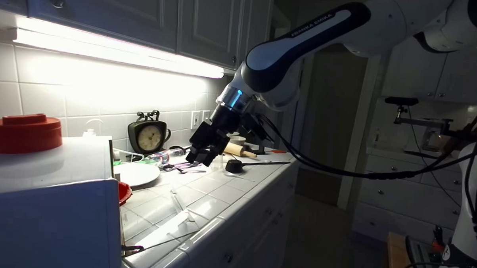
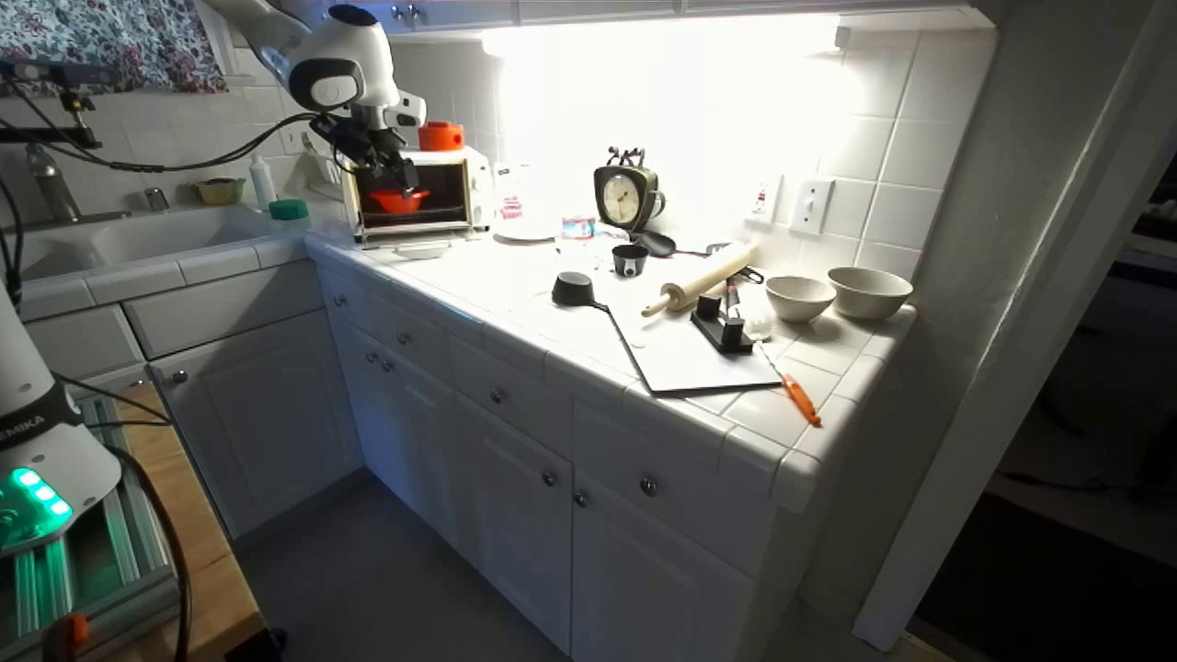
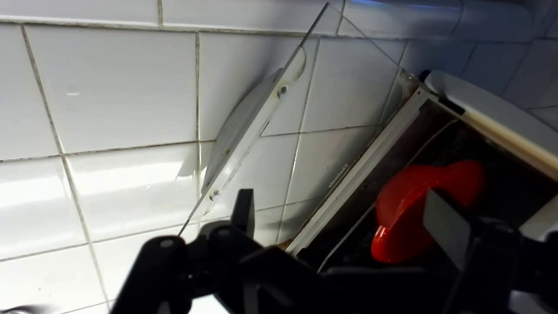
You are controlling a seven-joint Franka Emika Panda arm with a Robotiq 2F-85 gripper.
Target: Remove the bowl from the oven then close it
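Observation:
The oven (image 1: 49,222) is a white box with its front open, seen in both exterior views (image 2: 479,188) and in the wrist view (image 3: 501,115). Its glass door (image 3: 255,135) is folded down over the counter. The red bowl (image 3: 403,226) sits at the oven's opening; its edge shows past the oven front (image 1: 125,193) and it shows against the dark interior (image 2: 400,201). My gripper (image 1: 199,158) is open and empty, in front of the oven and above the counter. In the wrist view my gripper (image 3: 344,222) has its fingers wide apart, one overlapping the bowl; contact cannot be told.
A red tub (image 1: 24,132) stands on the oven. A white plate (image 1: 136,174), a clock (image 1: 148,136) and utensils lie beyond the oven. A black measuring cup (image 2: 574,289), a rolling pin (image 2: 703,279) and two pale bowls (image 2: 869,292) stand farther along the counter.

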